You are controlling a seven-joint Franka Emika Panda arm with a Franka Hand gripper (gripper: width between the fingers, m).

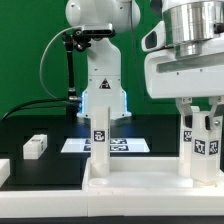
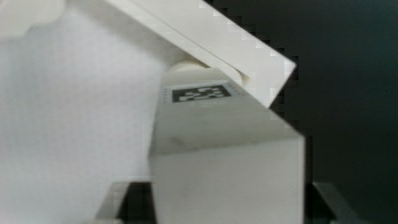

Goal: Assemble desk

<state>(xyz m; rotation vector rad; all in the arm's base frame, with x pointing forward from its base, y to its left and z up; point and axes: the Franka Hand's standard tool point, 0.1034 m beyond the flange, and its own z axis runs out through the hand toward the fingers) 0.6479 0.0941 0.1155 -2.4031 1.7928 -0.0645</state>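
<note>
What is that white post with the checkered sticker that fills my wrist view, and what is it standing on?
Observer: It's a desk leg, standing upright at the exterior view's right end of the desk top.
Operator: Is it the only leg there?
Observer: No, a second leg stands upright on the top, farther to the exterior view's left.
Operator: Is anything lying loose?
Observer: Yes, a third leg lies flat on the black table, to the exterior view's left of the marker board.
</note>
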